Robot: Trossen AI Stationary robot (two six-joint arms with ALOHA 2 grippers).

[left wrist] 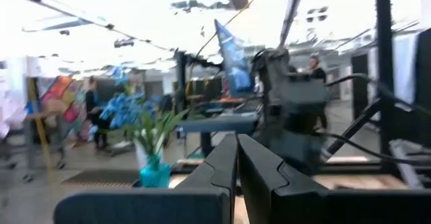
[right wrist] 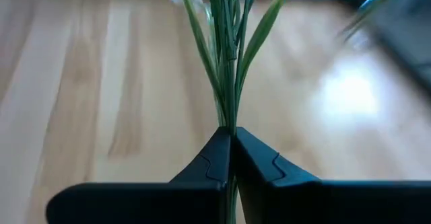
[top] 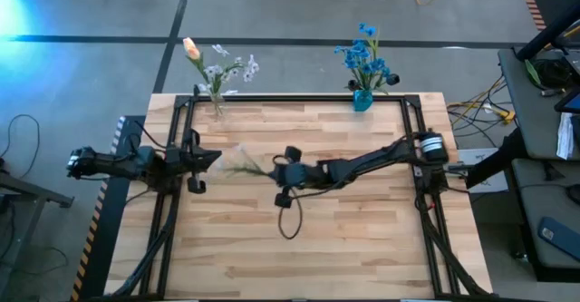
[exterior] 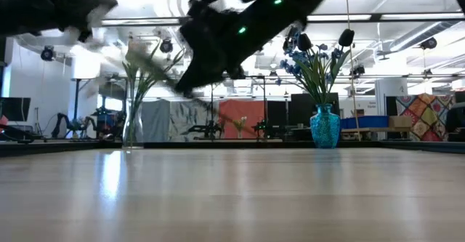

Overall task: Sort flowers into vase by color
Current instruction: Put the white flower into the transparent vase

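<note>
My right gripper (top: pixel 276 169) is over the table's middle, shut on a green-stemmed flower (top: pixel 239 161) whose pale blossoms point toward the left arm. In the low view the flower (exterior: pixel 143 56) is up in the air. My left gripper (top: pixel 207 160) is shut and empty, just left of the blossoms. A clear vase (top: pixel 217 103) at the far edge holds a peach tulip bud (top: pixel 190 48) and white-lilac blossoms (top: pixel 234 67). A blue vase (top: pixel 362 99) on the far edge holds blue flowers (top: pixel 366 55). My right gripper pinches the flower's green stems (right wrist: pixel 229 120) between its two fingers, near their lower end. The stems and narrow leaves run straight out past the fingertips, along the fingers. The flower is lifted clear of the table, roughly level, with its blossoms toward the table's left.
A dark frame (top: pixel 290 97) runs around the wooden tabletop. A loop of black cable (top: pixel 288 220) hangs below the right arm. The near half of the table (top: pixel 299 257) shows bare wood. The room behind holds stands, screens and people.
</note>
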